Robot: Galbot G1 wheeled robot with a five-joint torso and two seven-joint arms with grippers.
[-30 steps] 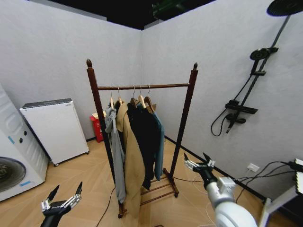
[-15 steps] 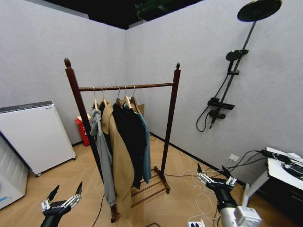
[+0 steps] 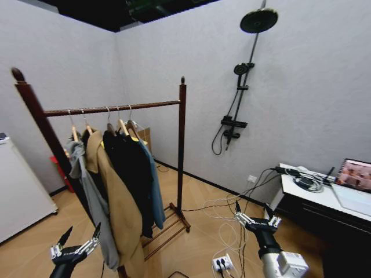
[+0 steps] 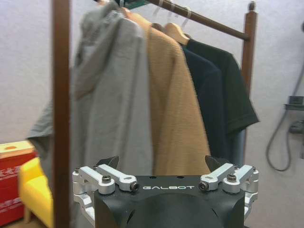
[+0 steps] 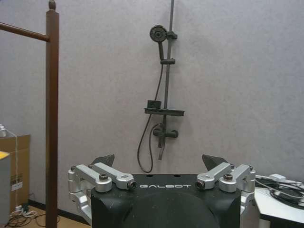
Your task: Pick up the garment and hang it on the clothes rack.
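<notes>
The clothes rack point(image 3: 181, 145) of dark reddish wood stands at the left of the head view, its bar carrying several hangers. The teal-blue garment point(image 3: 155, 188) hangs at the right end of the row, partly covered by a black top point(image 3: 128, 174), with a tan coat point(image 3: 119, 214) and a grey hoodie point(image 3: 93, 202) beside it. My left gripper point(image 3: 78, 244) is open, low and in front of the rack, facing the hoodie point(image 4: 114, 95) and the rack's upright point(image 4: 61, 118). My right gripper point(image 3: 255, 218) is open too, low at the right, well clear of the rack's upright point(image 5: 52, 95).
A shower fixture point(image 3: 240, 87) hangs on the far wall. Cables and a power strip point(image 3: 223, 263) lie on the floor by my right arm. A white desk point(image 3: 316, 194) with a laptop stands at the right, a white appliance point(image 3: 17, 194) at the left edge.
The camera has swung right: the rack has slid to the left of the picture, the washer has left it and the desk has come in. Both grippers stay open and empty.
</notes>
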